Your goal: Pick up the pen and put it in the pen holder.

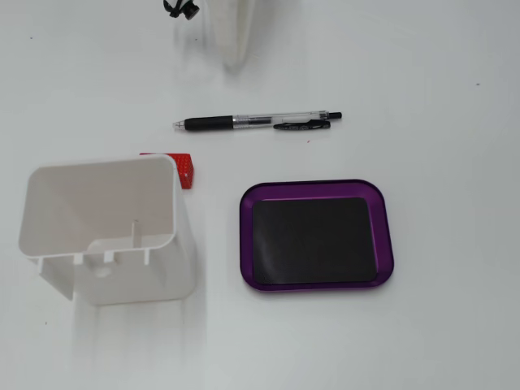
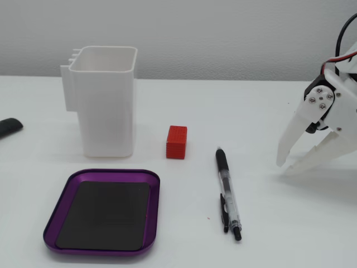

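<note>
Beside the tool [image 2: 284, 169], whose fingers are standing apart and holding nothing, one pen [image 2: 227, 193] is lying flat on the tabletop [image 2: 262, 106], just to its left in this fixed view. One white pen holder [image 2: 106, 100] is waiting farther off, beyond one red block [image 2: 176, 142] and one purple tray [image 2: 103, 209]. A slim, round pen is risking rolling or slipping if pinched off-centre, or catching the holder's rim.

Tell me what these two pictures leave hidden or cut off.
- Red block: in a fixed view, the pen holder covers most of it.
- Gripper: arm cut off by the right edge; in the other fixed view only one finger shows.
- Dark object: cut off by left edge, unidentifiable.
</note>
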`<state>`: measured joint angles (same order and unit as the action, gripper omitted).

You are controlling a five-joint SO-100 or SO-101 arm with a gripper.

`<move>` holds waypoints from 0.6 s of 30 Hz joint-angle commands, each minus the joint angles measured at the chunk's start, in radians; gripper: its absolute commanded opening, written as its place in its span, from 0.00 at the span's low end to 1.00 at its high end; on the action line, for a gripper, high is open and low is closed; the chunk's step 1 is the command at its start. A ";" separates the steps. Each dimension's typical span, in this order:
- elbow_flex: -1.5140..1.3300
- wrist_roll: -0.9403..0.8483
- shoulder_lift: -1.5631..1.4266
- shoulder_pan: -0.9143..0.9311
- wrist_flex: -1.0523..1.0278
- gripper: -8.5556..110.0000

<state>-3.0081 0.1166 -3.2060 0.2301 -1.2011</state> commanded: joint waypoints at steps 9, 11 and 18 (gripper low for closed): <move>0.202 -0.419 0.015 0.008 0.034 0.07; 0.202 -0.420 0.017 0.006 0.034 0.07; 0.278 -0.417 0.120 0.008 0.031 0.18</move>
<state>-2.8241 -0.2961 -3.1646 0.2332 -1.1689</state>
